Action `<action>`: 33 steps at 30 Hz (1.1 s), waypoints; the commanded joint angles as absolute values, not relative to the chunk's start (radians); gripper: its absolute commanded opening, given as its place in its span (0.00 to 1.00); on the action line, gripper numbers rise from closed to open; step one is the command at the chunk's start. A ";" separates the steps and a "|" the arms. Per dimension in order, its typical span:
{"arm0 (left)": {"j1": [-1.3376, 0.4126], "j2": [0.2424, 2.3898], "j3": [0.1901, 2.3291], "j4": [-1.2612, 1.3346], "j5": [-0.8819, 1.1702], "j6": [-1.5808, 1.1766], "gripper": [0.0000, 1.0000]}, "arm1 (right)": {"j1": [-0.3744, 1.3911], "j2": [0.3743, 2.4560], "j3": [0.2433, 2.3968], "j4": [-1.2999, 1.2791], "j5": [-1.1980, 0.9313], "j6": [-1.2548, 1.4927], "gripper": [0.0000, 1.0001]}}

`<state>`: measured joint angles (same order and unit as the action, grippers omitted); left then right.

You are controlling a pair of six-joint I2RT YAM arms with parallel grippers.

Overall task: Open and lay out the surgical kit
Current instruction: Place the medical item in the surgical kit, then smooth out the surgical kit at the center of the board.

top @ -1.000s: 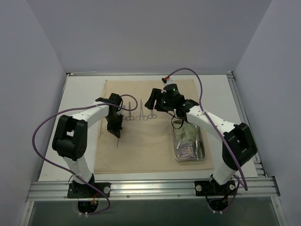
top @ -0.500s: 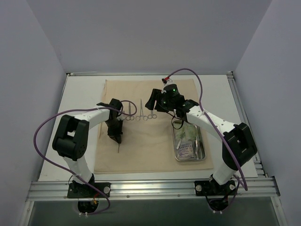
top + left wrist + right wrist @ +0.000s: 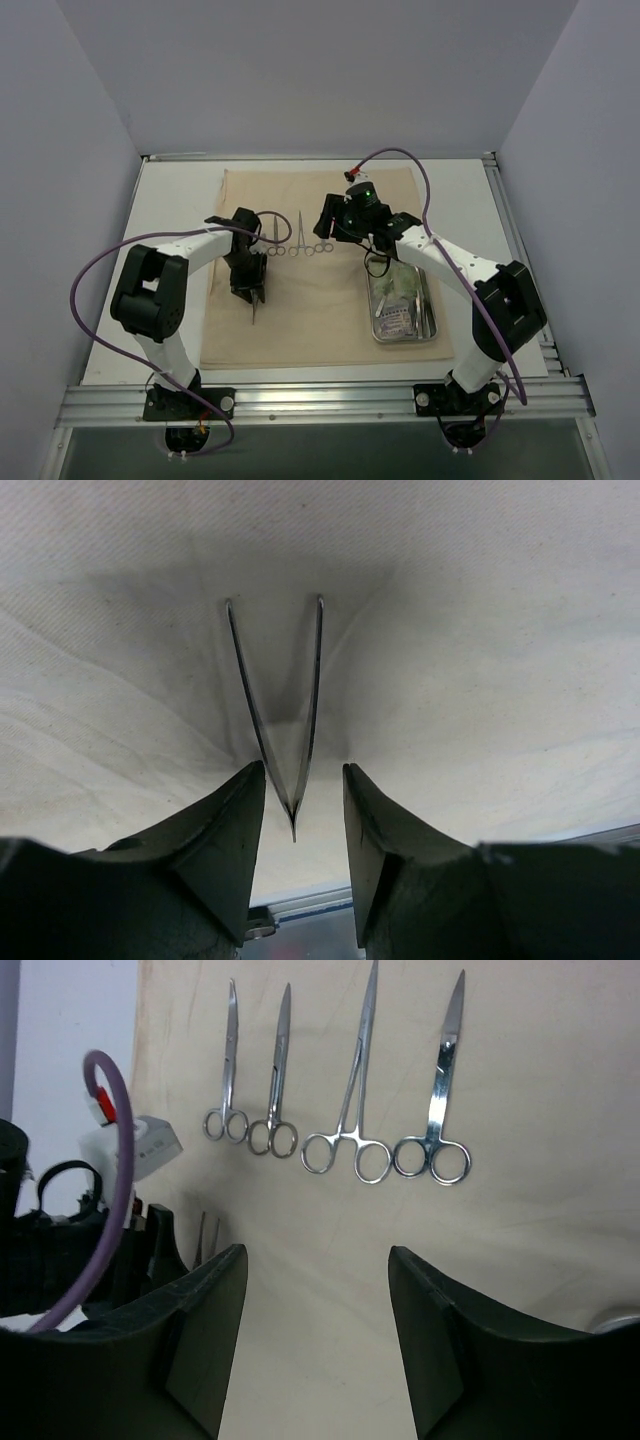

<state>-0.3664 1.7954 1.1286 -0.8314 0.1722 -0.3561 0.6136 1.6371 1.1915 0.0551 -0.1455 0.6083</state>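
The surgical kit's beige cloth (image 3: 320, 320) lies spread flat on the table. Steel tweezers (image 3: 285, 710) rest on it with their prongs apart. Their joined end sits between the fingers of my left gripper (image 3: 303, 770), which is open and not touching them. From above, the tweezers (image 3: 254, 311) poke out below the left gripper (image 3: 248, 290). Several ring-handled scissors and a clamp lie in a row on the cloth (image 3: 520, 1060), ahead of my open, empty right gripper (image 3: 316, 1252). The steel tray (image 3: 375, 300) holds pale packets (image 3: 398, 318) and instruments.
The row of ring-handled tools lies between the two grippers, with the right gripper (image 3: 327, 215) just to its right. The left arm's purple cable (image 3: 118, 1160) and wrist show at the left of the right wrist view. Bare white table (image 3: 180, 200) borders the cloth.
My left gripper has opened and let go of the tweezers, which now lie on the cloth. The right arm has barely moved.
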 commanded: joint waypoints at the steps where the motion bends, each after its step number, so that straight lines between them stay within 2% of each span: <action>1: -0.347 1.723 1.209 -0.886 0.172 -0.327 0.46 | 0.644 1.602 1.221 -0.038 -0.075 0.581 0.54; 8: -0.302 1.618 1.334 -1.043 0.202 -0.281 0.46 | 0.791 1.585 1.160 -0.097 -0.038 0.558 0.39; 9: -0.285 1.617 1.350 -1.054 0.218 -0.275 0.45 | 0.839 1.583 1.152 -0.088 -0.038 0.555 0.35; 11: -0.241 1.640 1.405 -1.075 0.227 -0.247 0.41 | 0.896 1.583 1.125 -0.043 -0.038 0.531 0.33; 16: -0.032 1.791 1.480 -0.967 0.238 -0.126 0.38 | 1.112 1.623 1.111 0.051 -0.003 0.446 0.38; 19: 0.027 1.893 1.503 -0.879 0.238 -0.080 0.45 | 1.181 1.687 1.160 0.083 0.040 0.388 0.43; 27: 0.026 2.037 1.631 -0.839 0.284 -0.032 0.47 | 1.331 1.917 1.301 0.201 0.037 0.223 0.38; 33: 0.029 1.948 1.519 -0.779 0.313 -0.049 0.47 | 1.385 2.028 1.427 0.182 0.035 0.158 0.38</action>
